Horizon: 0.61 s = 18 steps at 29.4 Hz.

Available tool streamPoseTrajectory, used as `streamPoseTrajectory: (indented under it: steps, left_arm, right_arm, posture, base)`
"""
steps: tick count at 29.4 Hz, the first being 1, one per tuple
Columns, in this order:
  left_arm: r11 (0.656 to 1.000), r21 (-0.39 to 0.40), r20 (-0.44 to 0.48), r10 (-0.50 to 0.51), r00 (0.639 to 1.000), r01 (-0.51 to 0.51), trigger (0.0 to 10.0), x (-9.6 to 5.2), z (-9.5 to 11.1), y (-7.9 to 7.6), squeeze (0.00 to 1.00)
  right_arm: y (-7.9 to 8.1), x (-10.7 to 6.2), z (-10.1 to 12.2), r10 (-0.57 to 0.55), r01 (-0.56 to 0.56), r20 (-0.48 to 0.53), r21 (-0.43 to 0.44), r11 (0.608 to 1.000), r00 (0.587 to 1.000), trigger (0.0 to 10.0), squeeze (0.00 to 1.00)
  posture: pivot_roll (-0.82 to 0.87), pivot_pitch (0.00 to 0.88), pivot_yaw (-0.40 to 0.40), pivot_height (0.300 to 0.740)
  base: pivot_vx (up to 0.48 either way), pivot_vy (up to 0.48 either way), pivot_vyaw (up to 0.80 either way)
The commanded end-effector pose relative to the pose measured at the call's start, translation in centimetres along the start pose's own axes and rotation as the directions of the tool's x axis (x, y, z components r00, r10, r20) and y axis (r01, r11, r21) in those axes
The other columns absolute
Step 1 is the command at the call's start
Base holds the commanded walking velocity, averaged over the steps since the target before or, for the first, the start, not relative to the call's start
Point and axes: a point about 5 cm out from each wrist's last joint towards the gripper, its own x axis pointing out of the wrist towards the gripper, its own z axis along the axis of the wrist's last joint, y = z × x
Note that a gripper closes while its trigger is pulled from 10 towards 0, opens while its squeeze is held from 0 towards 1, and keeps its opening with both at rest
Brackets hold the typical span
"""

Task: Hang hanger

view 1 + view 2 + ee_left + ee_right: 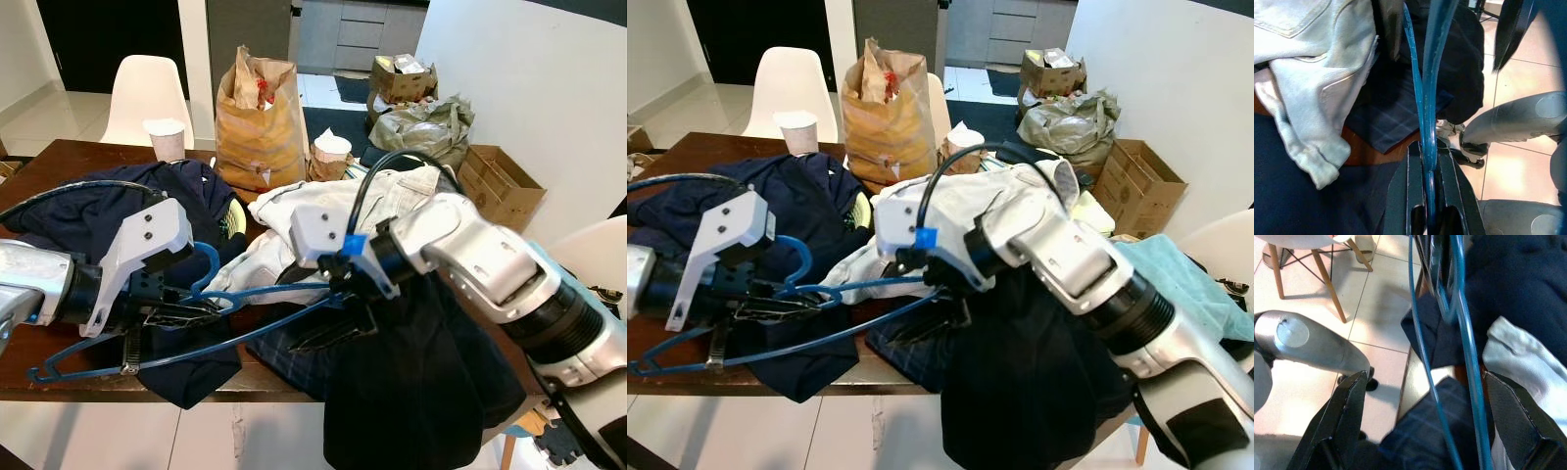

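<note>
A blue plastic hanger [230,294] lies slanted above the clothes at the table's front edge, hook [208,260] pointing up. My left gripper [184,315] is shut on it near the hook; in the left wrist view the two fingers [1411,176] clamp the blue bar [1429,122]. My right gripper [338,331] is open at the hanger's right end; in the right wrist view the thin blue bars [1469,357] run between its spread fingers [1347,416] without touching them. A dark garment [421,392] hangs off the table's front under my right arm.
The wooden table [59,387] carries navy clothes [108,211], a pale denim garment [323,211], a brown paper bag [260,117] and paper cups [165,137]. A white chair [147,93] stands behind; cardboard boxes [500,181] are at the right wall.
</note>
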Motion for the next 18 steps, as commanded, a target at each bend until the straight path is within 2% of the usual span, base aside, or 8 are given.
streamPoseTrajectory:
  steps: [1, 10, 11, 15, 16, 18]
  left_arm:
    - [0.999, 0.024, 0.017, -0.028, 0.999, 0.028, 10.0, 0.6, 0.6, -0.4, 0.00]
    - [0.998, 0.029, 0.030, -0.056, 0.998, 0.055, 10.0, 1.4, 0.7, -0.7, 0.00]
    - [0.998, 0.031, 0.035, -0.061, 0.997, 0.060, 10.0, 1.8, 0.6, -0.8, 0.00]
    - [0.998, 0.031, 0.036, -0.062, 0.997, 0.061, 10.0, 1.9, 0.6, -0.8, 0.00]
    - [0.998, 0.035, 0.036, -0.061, 0.998, 0.059, 10.0, 2.0, 0.7, -0.7, 0.00]
    - [0.998, 0.039, 0.033, -0.058, 0.998, 0.056, 10.0, 2.0, 0.7, -0.6, 0.00]
  right_arm:
    - [0.2, 0.6, 0.4, -0.001, 0.001, 0.019, -0.001, 1.000, 1.000, 10.0, 0.00]
    - [0.0, 1.7, 1.3, 0.000, 0.001, 0.033, -0.032, 0.999, 0.999, 10.0, 0.00]
    - [0.0, 2.2, 1.6, 0.008, -0.007, 0.033, -0.048, 0.999, 0.999, 1.3, 0.00]
    - [0.0, 2.4, 1.7, 0.007, -0.006, 0.031, -0.052, 0.999, 1.000, 1.3, 0.00]
    - [0.1, 2.7, 1.7, 0.010, -0.009, 0.019, -0.064, 0.998, 1.000, 0.0, 0.00]
    - [0.1, 2.9, 1.6, 0.011, -0.010, 0.002, -0.081, 0.997, 1.000, 0.0, 0.00]
  posture:
    - [0.04, 0.000, -0.078, 0.740]
    - [0.03, 0.000, -0.074, 0.740]
    - [0.03, 0.000, -0.073, 0.740]
    - [0.03, 0.000, -0.073, 0.740]
    - [0.03, 0.000, -0.077, 0.740]
    - [0.03, 0.000, -0.078, 0.740]
  base:
    - [0.000, 0.000, 0.00]
    - [0.000, 0.000, 0.00]
    - [0.000, 0.000, 0.00]
    - [0.000, 0.000, 0.00]
    - [0.000, 0.000, 0.00]
    - [0.000, 0.000, 0.00]
